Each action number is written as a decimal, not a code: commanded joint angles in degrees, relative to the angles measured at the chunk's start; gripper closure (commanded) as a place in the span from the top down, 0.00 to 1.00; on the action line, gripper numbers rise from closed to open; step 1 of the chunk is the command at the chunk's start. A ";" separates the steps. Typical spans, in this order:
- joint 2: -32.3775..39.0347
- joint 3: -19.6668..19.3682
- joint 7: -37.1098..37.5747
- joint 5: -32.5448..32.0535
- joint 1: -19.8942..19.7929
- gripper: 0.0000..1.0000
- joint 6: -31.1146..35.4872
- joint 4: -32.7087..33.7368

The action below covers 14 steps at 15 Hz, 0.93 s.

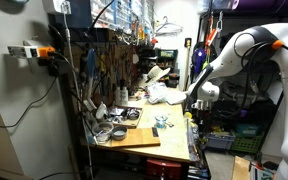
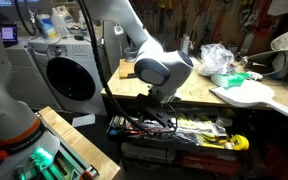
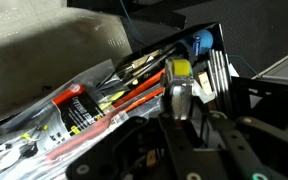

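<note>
My gripper [image 3: 180, 118] hangs below the front edge of the workbench, over an open tray of hand tools [image 2: 154, 128]. In the wrist view its dark fingers appear closed on a clear plastic piece [image 3: 179, 98] with a yellow end [image 3: 181, 68], held just above the tray. Below it lie red-handled tools [image 3: 104, 100] and a blue-handled one [image 3: 202, 40]. In both exterior views the gripper [image 1: 196, 100] [image 2: 160, 100] is low at the bench edge, and the held piece is too small to make out there.
On the bench top are a crumpled plastic bag [image 2: 216, 58], a white dustpan, a wooden board [image 1: 144, 138] and small parts. A pegboard of tools [image 1: 114, 60] stands behind. A washing machine [image 2: 69, 75] is beside the bench.
</note>
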 commanded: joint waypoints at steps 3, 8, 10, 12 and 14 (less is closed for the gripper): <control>7.49 4.44 -6.92 2.72 -4.25 0.06 3.23 4.27; 9.97 7.39 -9.46 2.58 -5.28 0.06 4.49 4.59; 10.22 8.05 -10.33 2.18 -5.41 0.06 3.39 4.32; 10.13 8.10 -11.19 1.60 -5.58 0.06 1.57 4.34; 10.23 7.60 -11.29 0.85 -5.49 0.06 0.31 4.31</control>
